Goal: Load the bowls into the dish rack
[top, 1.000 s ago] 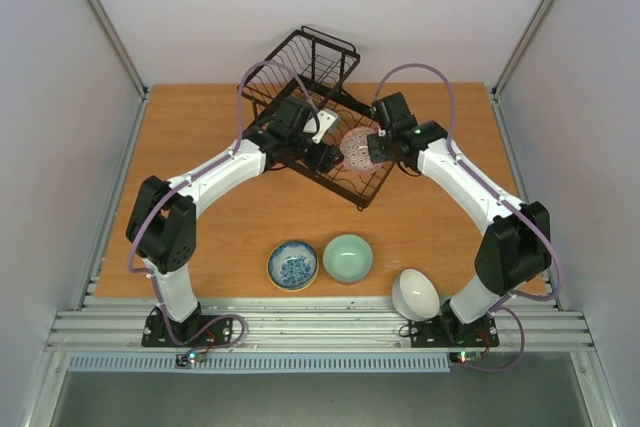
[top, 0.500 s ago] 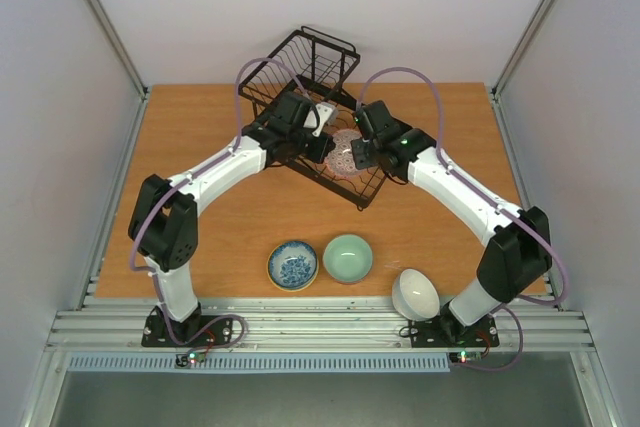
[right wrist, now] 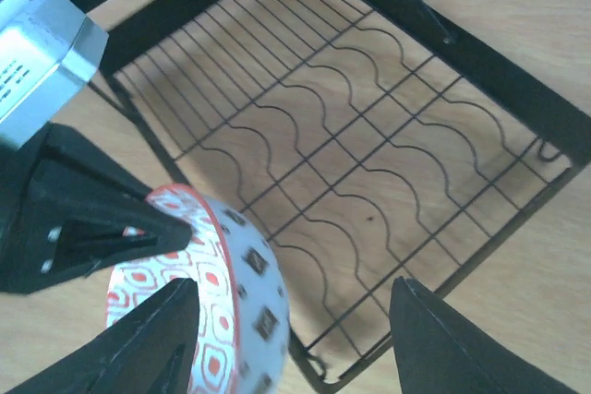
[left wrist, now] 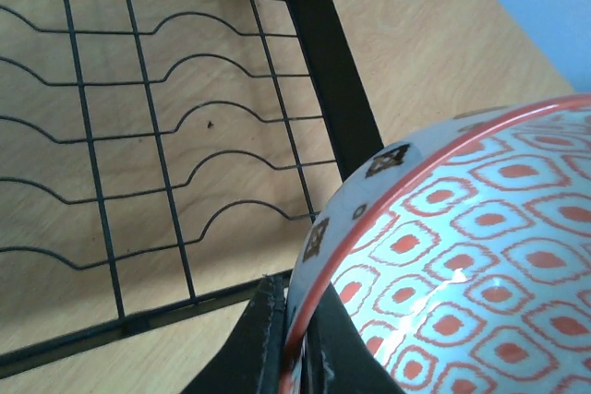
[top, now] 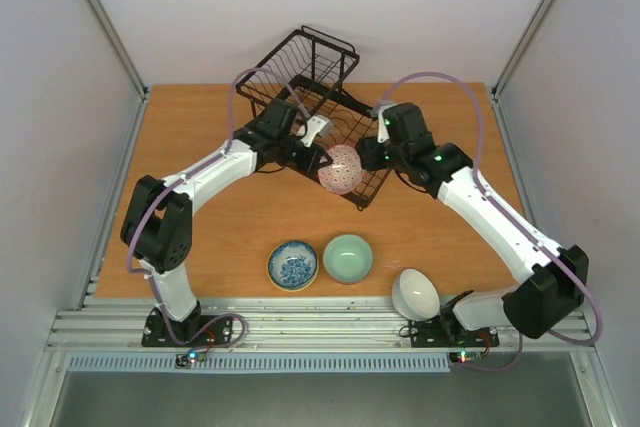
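One pink-red bowl (top: 340,169), rim in left tool (left wrist: 292,334)

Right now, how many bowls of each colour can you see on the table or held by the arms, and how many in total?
Blue-and-white bowl: 1
Pale green bowl: 1
Plain white bowl: 1
Pink-red patterned bowl: 1
Total: 4
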Controlling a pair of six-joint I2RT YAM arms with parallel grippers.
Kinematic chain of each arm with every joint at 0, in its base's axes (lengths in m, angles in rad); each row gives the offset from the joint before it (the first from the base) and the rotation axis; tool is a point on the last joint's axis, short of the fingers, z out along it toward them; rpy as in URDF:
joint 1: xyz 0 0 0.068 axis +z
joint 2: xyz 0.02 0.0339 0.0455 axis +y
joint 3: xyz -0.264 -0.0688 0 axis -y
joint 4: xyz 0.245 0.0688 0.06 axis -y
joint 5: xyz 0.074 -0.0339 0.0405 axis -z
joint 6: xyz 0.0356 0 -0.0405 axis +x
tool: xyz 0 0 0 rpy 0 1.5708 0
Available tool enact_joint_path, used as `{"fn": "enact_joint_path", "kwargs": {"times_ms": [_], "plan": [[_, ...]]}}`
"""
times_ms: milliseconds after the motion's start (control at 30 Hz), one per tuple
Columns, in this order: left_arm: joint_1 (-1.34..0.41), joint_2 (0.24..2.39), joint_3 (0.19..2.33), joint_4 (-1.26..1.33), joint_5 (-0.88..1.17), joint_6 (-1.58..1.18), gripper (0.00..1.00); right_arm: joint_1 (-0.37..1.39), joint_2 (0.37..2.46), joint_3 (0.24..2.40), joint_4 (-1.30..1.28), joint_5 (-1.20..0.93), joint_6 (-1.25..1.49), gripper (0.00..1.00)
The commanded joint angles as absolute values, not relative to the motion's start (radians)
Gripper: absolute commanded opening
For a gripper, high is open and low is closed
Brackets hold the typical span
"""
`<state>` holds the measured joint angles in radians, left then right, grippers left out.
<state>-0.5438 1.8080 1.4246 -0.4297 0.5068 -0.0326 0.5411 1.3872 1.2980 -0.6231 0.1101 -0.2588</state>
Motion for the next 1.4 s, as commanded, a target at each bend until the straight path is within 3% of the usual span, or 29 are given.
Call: {"fn": "enact_joint_path", "kwargs": {"times_ms": [0,200,300,600,967,1367], "plan": [[-0.450,1.737,1.392,-0.311,0.714,-0.068,0.00,0.469,1.326,1.251,-0.580,-0.158,-0.194,0.60],[-0.430,1.722,1.379,-0.284,0.813,-0.097,0.01,0.395,1.292,1.119,-0.438,-0.523,-0.082,0.66],[-0.430,1.716,1.380,-0.281,0.838,-0.104,0.01,0.372,1.282,1.038,-0.300,-0.673,0.015,0.74],[-0.431,1.723,1.371,-0.275,0.916,-0.113,0.01,0.370,1.222,0.922,-0.062,-0.819,0.145,0.94],[-0.432,1.706,1.361,-0.241,1.061,-0.138,0.01,0.374,1.190,0.903,-0.091,-0.775,0.127,0.96],[-0.434,1.680,1.354,-0.265,0.991,-0.098,0.01,0.429,1.135,0.931,-0.279,-0.587,0.042,0.96]]}}
